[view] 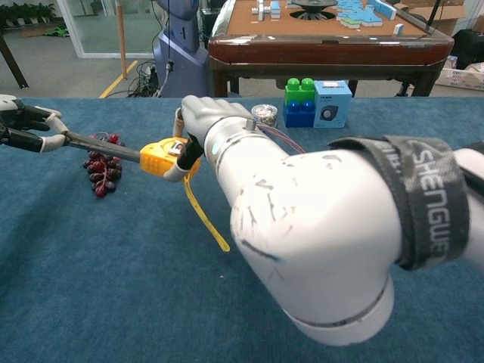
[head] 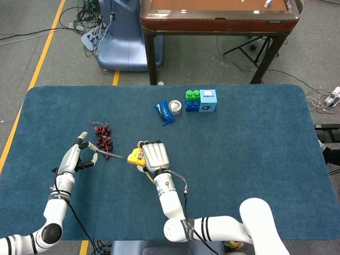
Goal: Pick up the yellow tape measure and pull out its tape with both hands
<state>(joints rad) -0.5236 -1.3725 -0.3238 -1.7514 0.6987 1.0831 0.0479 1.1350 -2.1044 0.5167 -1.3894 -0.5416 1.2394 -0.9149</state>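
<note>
Held off the table [head: 255,159]: yellow tape measure [view: 162,158], wrapped in the right hand [head: 153,155]; tape [view: 102,146] stretched left, its tip pinched by the left hand [head: 79,156]. Risk: tip slipping free, blade snapping back. Also a risk of dragging across the grapes [head: 103,138] just under the blade. Beyond the measure: blue packet [head: 164,112], small tin [head: 175,107], toy blocks [head: 201,100].
</note>
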